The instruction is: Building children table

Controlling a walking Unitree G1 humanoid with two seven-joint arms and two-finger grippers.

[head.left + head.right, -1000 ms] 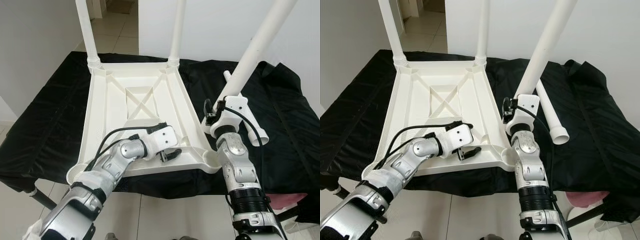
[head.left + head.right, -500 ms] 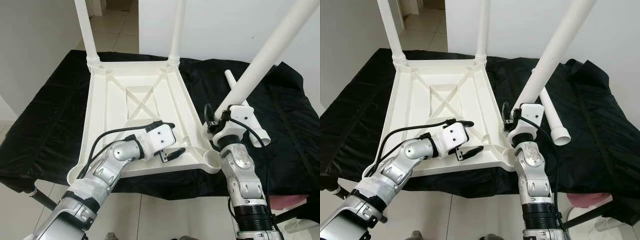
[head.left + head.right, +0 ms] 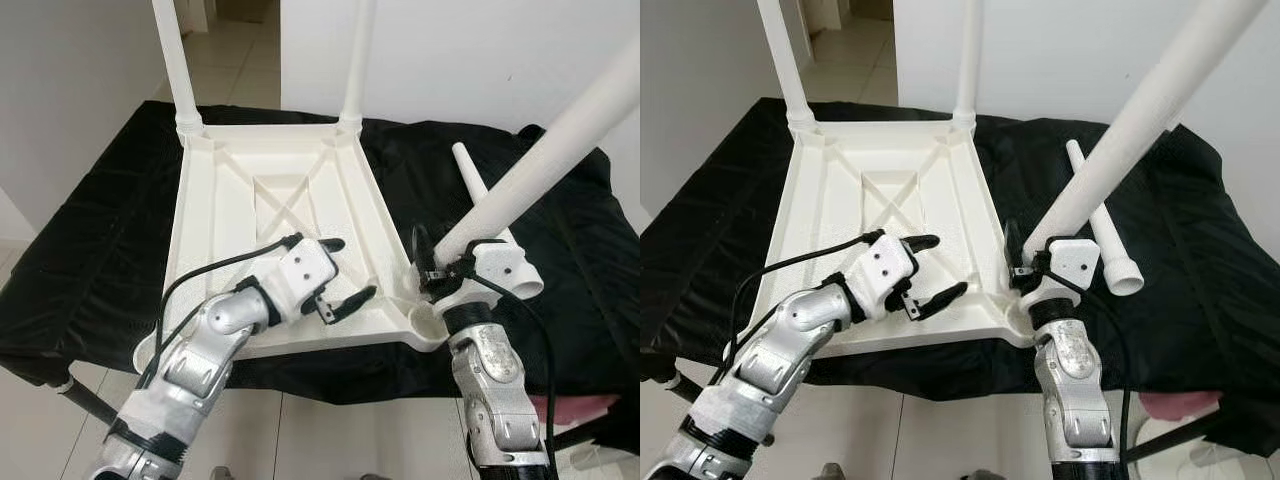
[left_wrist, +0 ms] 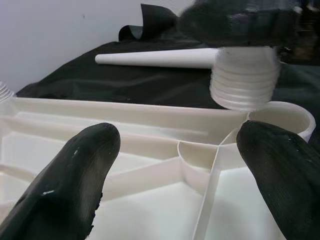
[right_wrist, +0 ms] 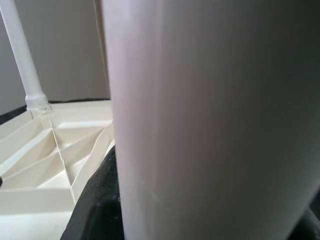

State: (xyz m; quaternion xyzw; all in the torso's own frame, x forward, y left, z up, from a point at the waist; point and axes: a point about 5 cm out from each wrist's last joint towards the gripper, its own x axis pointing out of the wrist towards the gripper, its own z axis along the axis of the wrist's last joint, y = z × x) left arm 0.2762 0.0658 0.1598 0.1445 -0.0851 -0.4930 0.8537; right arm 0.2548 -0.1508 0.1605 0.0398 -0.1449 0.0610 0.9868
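White plastic children's table (image 3: 270,200) lies upside down, centre-left of the head frame, ribbed underside up, on a black cloth (image 3: 90,250) that covers the tabletop. Two legs already stand in the far corner sockets: far-left leg (image 3: 172,60) at upper left, far-right leg (image 3: 357,60) at upper centre, both upright.

Third leg (image 3: 545,165) runs diagonally from the upper right corner down to lower centre-right, tilted, its lower end just above the near-right corner socket (image 3: 430,322). The left wrist view shows its threaded end (image 4: 244,82) hovering over the round socket cup (image 4: 280,116), not seated.

Right hand (image 3: 445,272), lower centre-right of the frame, is closed around the lower part of this third leg; the right wrist view has the white tube (image 5: 210,120) close against the lens, black fingers (image 5: 97,205) at its base.

Left hand (image 3: 345,275), lower centre, fingers spread wide, holding nothing, sits over the near rib of the underside, one finger (image 3: 325,244) raised, the other (image 3: 350,299) close to the near rail. Contact cannot be told.

Fourth leg (image 3: 490,220) lies flat on the cloth at centre-right, beyond the tilted leg, well apart from the table frame
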